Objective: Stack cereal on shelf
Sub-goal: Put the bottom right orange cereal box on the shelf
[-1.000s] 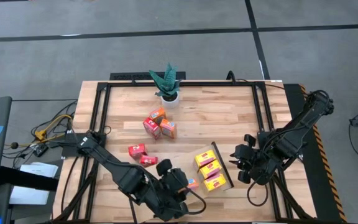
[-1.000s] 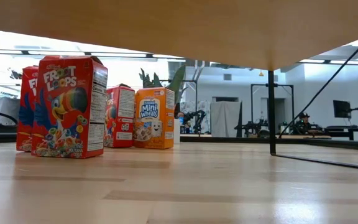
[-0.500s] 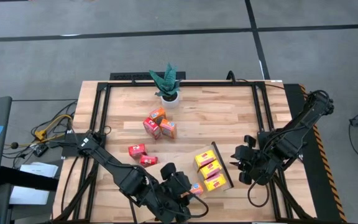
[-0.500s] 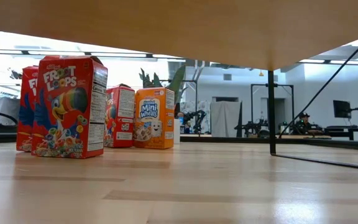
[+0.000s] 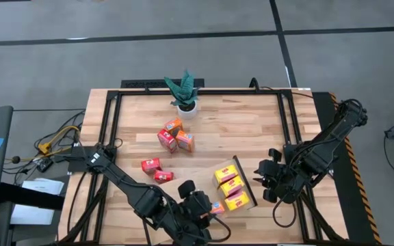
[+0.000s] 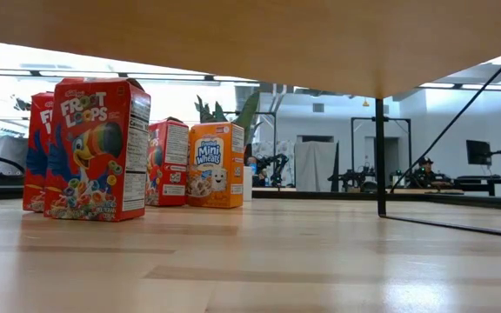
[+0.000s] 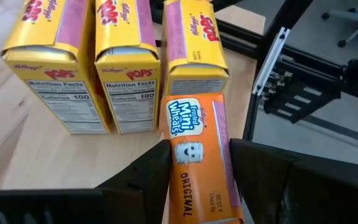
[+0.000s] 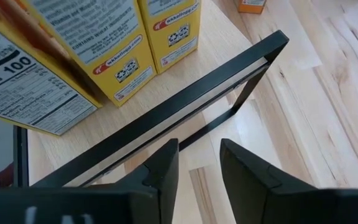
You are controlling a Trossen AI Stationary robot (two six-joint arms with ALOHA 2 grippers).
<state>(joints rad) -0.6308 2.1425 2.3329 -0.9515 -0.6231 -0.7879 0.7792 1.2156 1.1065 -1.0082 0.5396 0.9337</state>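
A black metal frame carries the shelf (image 5: 250, 195), where three yellow boxes (image 7: 114, 56) lie side by side. The left gripper (image 7: 197, 165) pinches an orange box (image 7: 201, 155) just short of them (nearly touching); ease it in square beside the row before letting go. The right gripper (image 8: 199, 163) waits by the rail (image 8: 185, 109), fingers spread, holding nothing.

Three yellow cereal boxes (image 7: 114, 56) with pink side stripes and red lettering stand in a row on the pale wood shelf (image 7: 36, 149), edged by a black metal rail (image 8: 166, 118). An orange box (image 7: 197, 155) carries a blue logo and dark lettering between the left gripper's (image 7: 197, 165) black fingers. Red boxes (image 6: 94, 148) show a multicoloured bird. A green plant (image 5: 182, 89) sits in a white pot
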